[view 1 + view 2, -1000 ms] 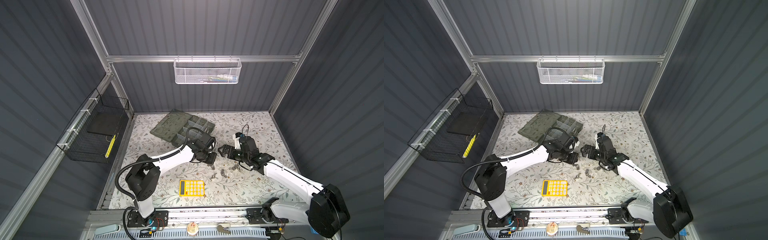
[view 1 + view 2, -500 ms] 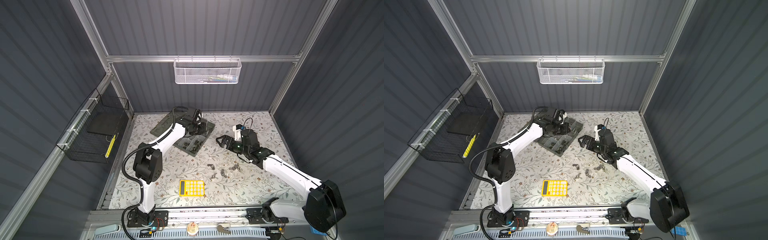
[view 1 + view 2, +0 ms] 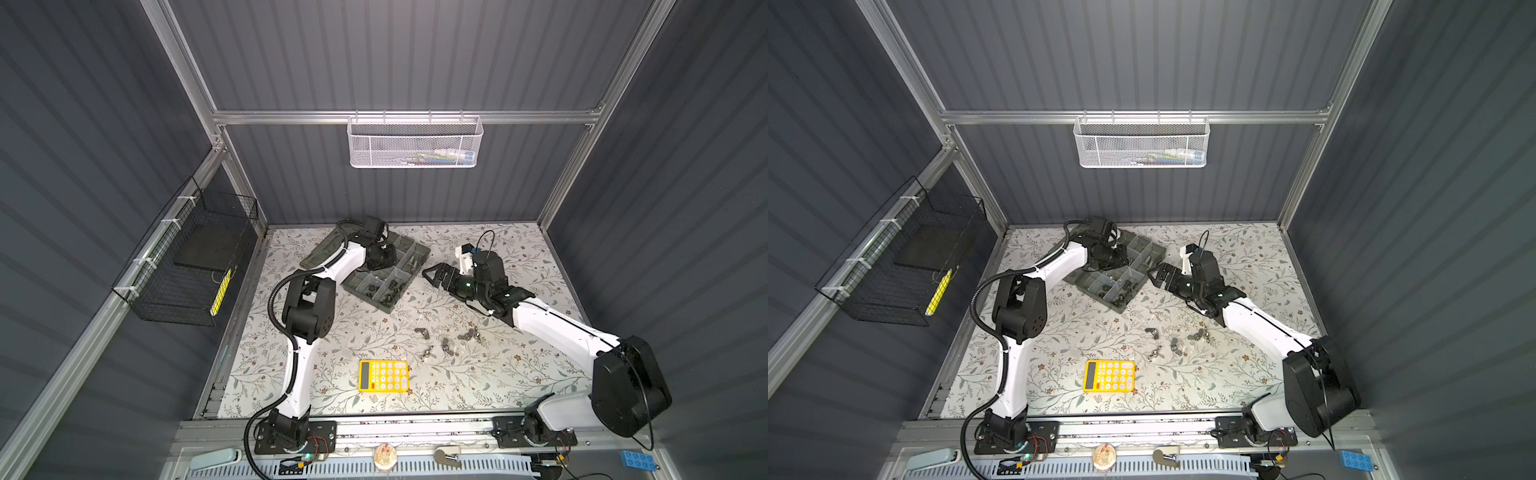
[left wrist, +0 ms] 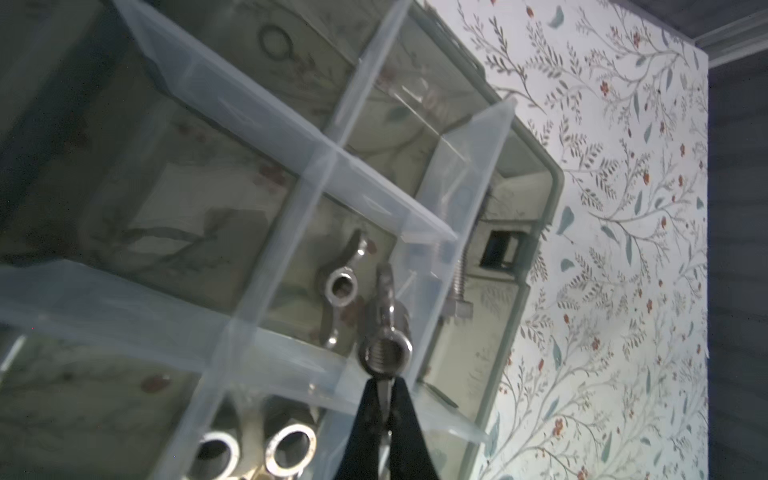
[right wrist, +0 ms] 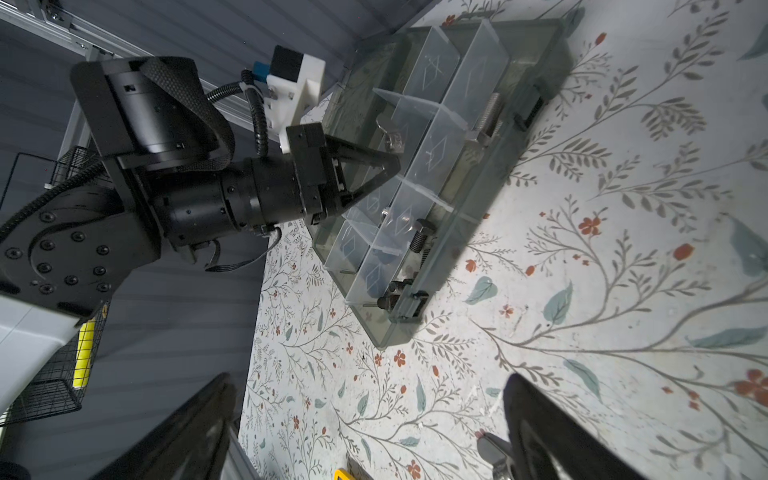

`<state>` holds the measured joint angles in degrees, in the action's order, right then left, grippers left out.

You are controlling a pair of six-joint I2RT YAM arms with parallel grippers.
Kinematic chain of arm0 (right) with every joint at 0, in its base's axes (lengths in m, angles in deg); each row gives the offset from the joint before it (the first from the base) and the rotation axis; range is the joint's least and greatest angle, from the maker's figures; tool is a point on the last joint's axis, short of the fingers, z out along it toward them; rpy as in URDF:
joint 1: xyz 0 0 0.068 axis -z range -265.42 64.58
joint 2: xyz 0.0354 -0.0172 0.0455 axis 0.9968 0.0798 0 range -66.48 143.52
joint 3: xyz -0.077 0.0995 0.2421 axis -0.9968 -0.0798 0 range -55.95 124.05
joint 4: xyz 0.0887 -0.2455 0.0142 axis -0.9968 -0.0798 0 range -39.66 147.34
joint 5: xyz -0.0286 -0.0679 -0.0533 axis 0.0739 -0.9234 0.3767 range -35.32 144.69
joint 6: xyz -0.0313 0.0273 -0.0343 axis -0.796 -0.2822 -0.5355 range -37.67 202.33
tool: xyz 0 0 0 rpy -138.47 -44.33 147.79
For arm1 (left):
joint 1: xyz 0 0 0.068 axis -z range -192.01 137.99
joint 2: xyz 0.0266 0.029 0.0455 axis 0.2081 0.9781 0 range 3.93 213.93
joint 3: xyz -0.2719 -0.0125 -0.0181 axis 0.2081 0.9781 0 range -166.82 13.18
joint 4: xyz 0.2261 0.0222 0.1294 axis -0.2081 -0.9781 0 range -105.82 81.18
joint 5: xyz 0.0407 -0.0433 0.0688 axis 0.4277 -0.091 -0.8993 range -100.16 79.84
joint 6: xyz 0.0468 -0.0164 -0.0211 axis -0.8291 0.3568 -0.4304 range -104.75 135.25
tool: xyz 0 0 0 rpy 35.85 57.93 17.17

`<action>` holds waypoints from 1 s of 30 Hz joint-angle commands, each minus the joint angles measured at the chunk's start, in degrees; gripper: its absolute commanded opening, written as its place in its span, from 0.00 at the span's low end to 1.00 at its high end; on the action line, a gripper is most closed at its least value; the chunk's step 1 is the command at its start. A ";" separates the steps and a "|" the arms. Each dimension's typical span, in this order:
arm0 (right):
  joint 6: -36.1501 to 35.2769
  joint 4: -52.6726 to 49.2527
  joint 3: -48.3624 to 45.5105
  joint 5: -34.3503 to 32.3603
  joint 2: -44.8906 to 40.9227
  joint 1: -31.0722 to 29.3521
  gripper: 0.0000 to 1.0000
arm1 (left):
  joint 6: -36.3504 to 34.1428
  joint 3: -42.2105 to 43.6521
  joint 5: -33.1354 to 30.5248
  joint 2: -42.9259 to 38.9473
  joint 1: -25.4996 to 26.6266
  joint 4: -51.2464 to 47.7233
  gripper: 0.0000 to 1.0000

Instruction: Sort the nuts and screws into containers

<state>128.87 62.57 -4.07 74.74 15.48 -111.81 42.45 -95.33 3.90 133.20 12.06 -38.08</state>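
My left gripper (image 4: 384, 392) is shut on a silver wing nut (image 4: 386, 349), holding it just above a compartment of the grey-green organiser box (image 3: 423, 252) at the back. That compartment holds another wing nut (image 4: 341, 286). A silver screw (image 4: 457, 286) lies in the neighbouring compartment and silver hex nuts (image 4: 291, 451) in a nearer one. In both top views several wing nuts (image 3: 420, 331) (image 3: 1177, 345) lie loose on the floral mat. My right gripper (image 3: 430, 274) hangs open and empty right of the box; its fingers (image 5: 552, 436) frame bare mat.
A yellow calculator (image 3: 383, 376) lies near the front edge. The box's open lid (image 3: 320, 253) rests flat behind the left arm. A white mesh basket (image 3: 413, 143) hangs on the back wall and a black wire basket (image 3: 187, 266) on the left wall.
My left gripper, still shut, swung from the middle of the mat back to the organiser box. The right gripper rose and drew slightly back, staying open.
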 commanded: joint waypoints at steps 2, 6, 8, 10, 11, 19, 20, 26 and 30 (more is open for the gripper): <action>1.02 2.41 1.18 2.30 1.42 0.07 0.99 | 0.75 -2.46 1.37 1.41 -0.43 1.50 0.03; 0.18 2.50 1.52 1.97 2.11 0.10 0.99 | 1.08 -1.97 2.30 2.39 -0.43 2.04 0.08; -0.13 2.66 1.81 1.79 2.59 0.11 0.99 | 1.19 -1.88 2.22 3.11 -0.44 1.88 0.09; -0.18 3.26 1.91 1.99 3.17 0.12 0.99 | 1.22 -1.74 2.24 3.49 -0.43 1.86 0.10; -0.09 3.61 1.91 2.20 3.47 0.16 0.99 | 1.19 -1.79 2.00 3.70 -0.48 1.65 0.10; 0.04 6.03 2.00 6.45 5.82 2.14 0.99 | 1.54 -0.05 0.00 3.46 -0.43 1.24 0.17; 0.04 6.39 1.91 7.02 5.98 2.50 0.99 | 1.78 -0.04 -0.09 3.41 -0.41 1.24 0.18; -0.84 7.07 1.91 9.50 6.71 5.01 0.99 | 2.50 0.93 -1.36 1.90 -0.29 0.96 0.24; -0.81 6.83 2.08 10.59 6.89 6.44 0.99 | 2.77 0.24 -2.01 0.57 0.00 -0.71 0.32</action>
<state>128.79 68.48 -3.41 83.28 21.36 -106.09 44.59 -95.84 3.75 135.41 11.69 -33.47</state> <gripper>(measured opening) 0.992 0.308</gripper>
